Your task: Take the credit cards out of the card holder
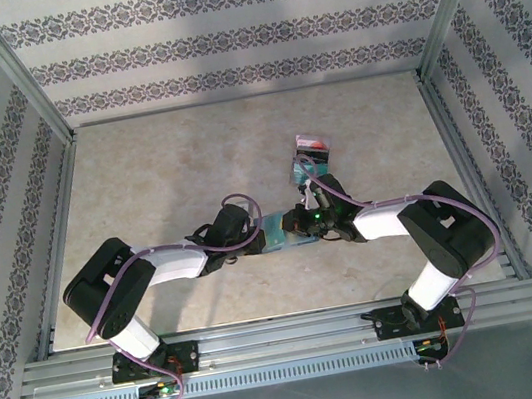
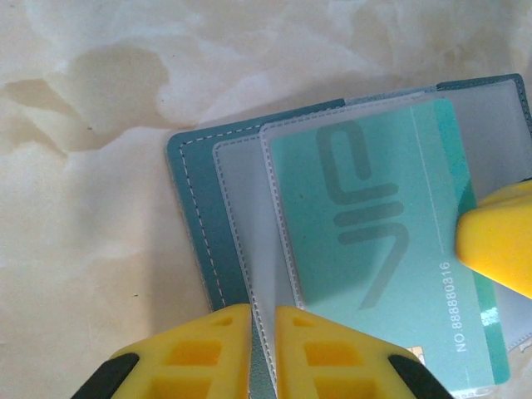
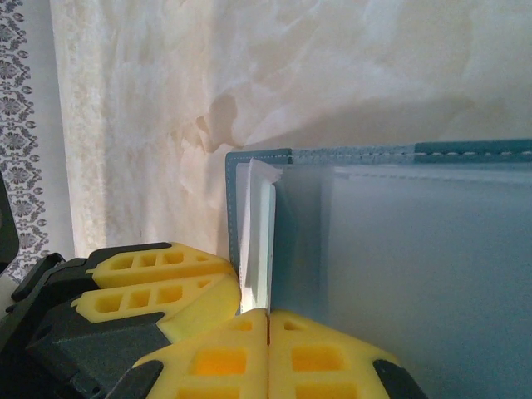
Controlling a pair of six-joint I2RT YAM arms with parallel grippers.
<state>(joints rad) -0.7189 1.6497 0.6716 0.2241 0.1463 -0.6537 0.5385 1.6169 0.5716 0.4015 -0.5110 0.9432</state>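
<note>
The card holder (image 1: 280, 234) lies open mid-table between both arms, its teal cover (image 2: 198, 218) and frosted pockets (image 3: 432, 283) showing. My left gripper (image 2: 263, 322) is opening at the holder's near edge, a pocket seam between its yellow fingers. A teal credit card (image 2: 374, 249) sits partly in the top pocket. My right gripper (image 3: 268, 317) is shut on that card's end, and the card (image 3: 258, 241) stands edge-on above the fingertips. One right finger (image 2: 499, 241) shows at the card's right side. In the top view the grippers nearly meet, left (image 1: 257, 237) and right (image 1: 303, 226).
A small pile of loose cards (image 1: 312, 155), red, dark and teal, lies just beyond the right gripper. The beige table (image 1: 159, 166) is walled by patterned panels on three sides, with a metal rail along the near edge.
</note>
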